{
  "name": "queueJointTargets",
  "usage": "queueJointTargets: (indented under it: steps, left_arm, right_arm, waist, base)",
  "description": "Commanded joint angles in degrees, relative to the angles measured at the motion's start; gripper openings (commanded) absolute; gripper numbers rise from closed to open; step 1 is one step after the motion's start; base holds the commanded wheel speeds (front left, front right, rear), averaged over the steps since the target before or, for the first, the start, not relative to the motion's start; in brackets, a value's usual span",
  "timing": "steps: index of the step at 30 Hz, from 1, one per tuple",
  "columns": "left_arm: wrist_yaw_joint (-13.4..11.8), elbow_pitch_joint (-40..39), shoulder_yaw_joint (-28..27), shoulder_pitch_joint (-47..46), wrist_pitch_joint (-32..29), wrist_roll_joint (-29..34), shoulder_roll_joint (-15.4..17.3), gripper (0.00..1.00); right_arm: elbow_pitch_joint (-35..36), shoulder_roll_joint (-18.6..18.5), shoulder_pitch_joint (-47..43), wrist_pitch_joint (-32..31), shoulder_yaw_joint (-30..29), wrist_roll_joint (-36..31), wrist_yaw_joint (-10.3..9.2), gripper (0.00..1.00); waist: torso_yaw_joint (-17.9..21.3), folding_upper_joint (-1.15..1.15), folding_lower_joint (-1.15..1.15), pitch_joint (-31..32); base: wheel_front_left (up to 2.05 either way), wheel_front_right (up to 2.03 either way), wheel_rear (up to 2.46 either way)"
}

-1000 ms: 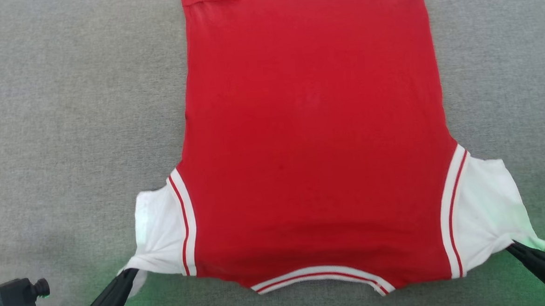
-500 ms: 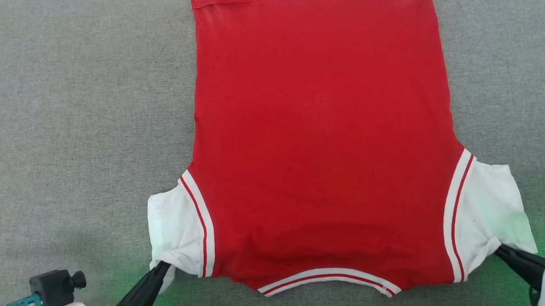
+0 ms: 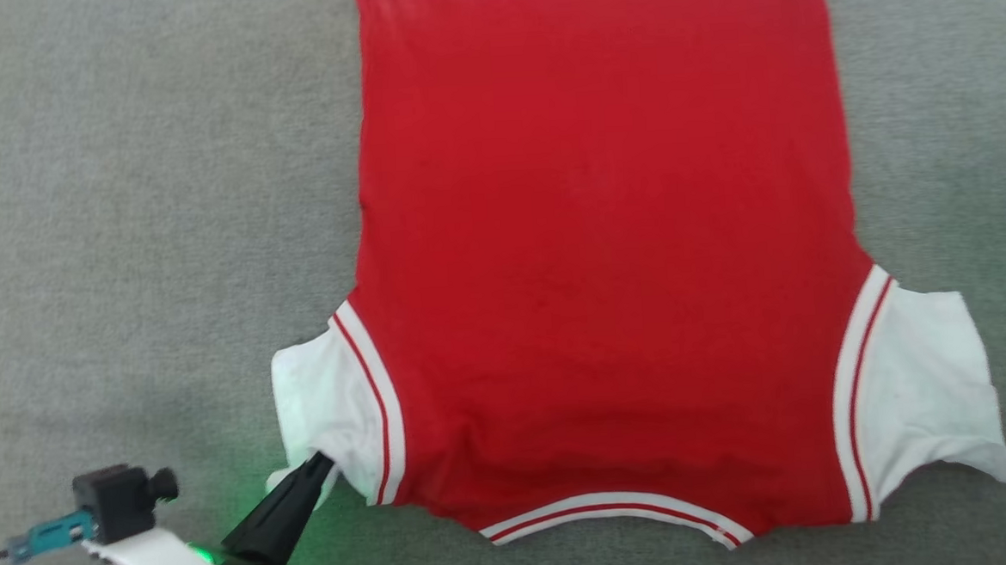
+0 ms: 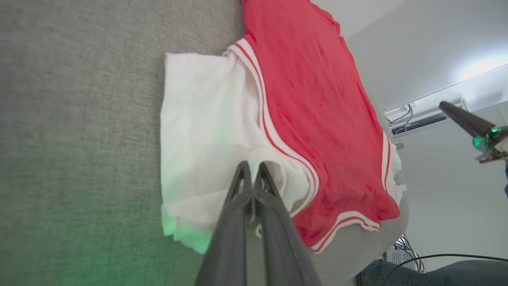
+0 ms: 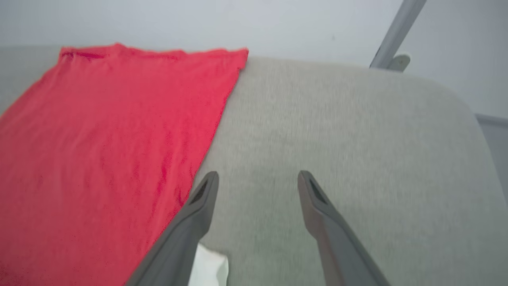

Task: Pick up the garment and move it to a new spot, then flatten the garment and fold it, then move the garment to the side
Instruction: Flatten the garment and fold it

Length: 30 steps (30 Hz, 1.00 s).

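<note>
A grey fabric surface meets pale walls.

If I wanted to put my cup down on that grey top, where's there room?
Widest bare patch: the grey surface left of the garment, beyond the left tool. A narrower strip runs along the garment's right edge, where the right tool hangs open. Crowded: the near left sleeve, pinched by the left tool.

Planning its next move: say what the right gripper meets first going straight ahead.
The right gripper would probably meet the bare grey surface, just beside the garment; depth is unclear.
</note>
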<state>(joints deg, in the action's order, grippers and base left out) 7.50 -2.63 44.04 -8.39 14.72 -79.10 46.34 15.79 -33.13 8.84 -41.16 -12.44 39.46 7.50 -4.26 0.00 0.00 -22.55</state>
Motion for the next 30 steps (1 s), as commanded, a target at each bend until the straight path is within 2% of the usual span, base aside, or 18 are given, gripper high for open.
queueJointTargets:
  steps: [1, 6, 7, 8, 15, 20, 26, 30]
  left_arm:
    - [-0.06, -0.31, 0.27, -1.13, 0.3, 0.68, -0.23, 0.0]
    - [-0.07, -1.27, 2.75, -4.76, 0.1, 2.64, -1.24, 0.0]
    - [-0.06, -2.04, 3.6, -6.09, 0.15, 3.44, -1.59, 0.0]
    - [-0.06, -2.26, 3.98, -6.65, 0.18, 3.64, -1.71, 0.0]
    - [-0.06, -4.01, 5.87, -10.26, 0.4, 5.73, -2.9, 0.0]
    - [-0.06, -3.86, 7.7, -12.57, 0.48, 6.81, -4.07, 0.0]
    - [-0.06, -3.63, 7.58, -13.51, 0.52, 6.82, -4.77, 0.0]
    - [-0.06, -3.39, 7.86, -14.12, 0.52, 6.89, -5.26, 0.0]
  right_arm:
    - [-0.75, 0.58, 3.37, 0.83, 0.19, -1.11, -0.02, 1.0]
    - [-10.04, 3.16, 20.53, 1.94, 5.62, -5.84, -0.02, 1.0]
    - [-15.74, 3.71, 26.62, 1.37, 7.82, -7.94, -0.02, 1.0]
    - [-18.53, 3.93, 29.49, 1.14, 9.0, -8.98, -0.02, 1.0]
    - [-38.37, 3.19, 45.67, -2.79, 13.81, -15.99, -0.02, 1.0]
    - [-47.69, 1.24, 52.53, -5.24, 17.57, -20.25, -0.03, 1.0]
    - [-56.15, 3.2, 57.01, -8.1, 17.49, -20.35, -0.01, 1.0]
    - [-58.6, 4.18, 58.09, -10.29, 18.97, -19.4, 0.0, 1.0]
  waist:
    - [-0.65, 0.0, 0.0, -0.7]
    - [-3.06, 0.0, 0.0, -2.78]
    - [-4.39, 0.0, 0.0, -4.11]
    - [-4.99, 0.0, 0.0, -4.7]
    - [-9.62, 0.0, 0.0, -9.08]
    - [-12.4, 0.0, 0.0, -11.2]
    - [-13.33, 0.0, 0.0, -12.61]
    - [-13.11, 0.0, 0.0, -12.87]
  base:
    - [0.0, 0.0, 0.0]
    - [0.0, 0.0, 0.0]
    - [0.0, 0.0, 0.0]
    - [0.0, 0.0, 0.0]
    - [0.0, 0.0, 0.0]
    - [0.0, 0.0, 0.0]
    - [0.0, 0.0, 0.0]
    - [0.0, 0.0, 0.0]
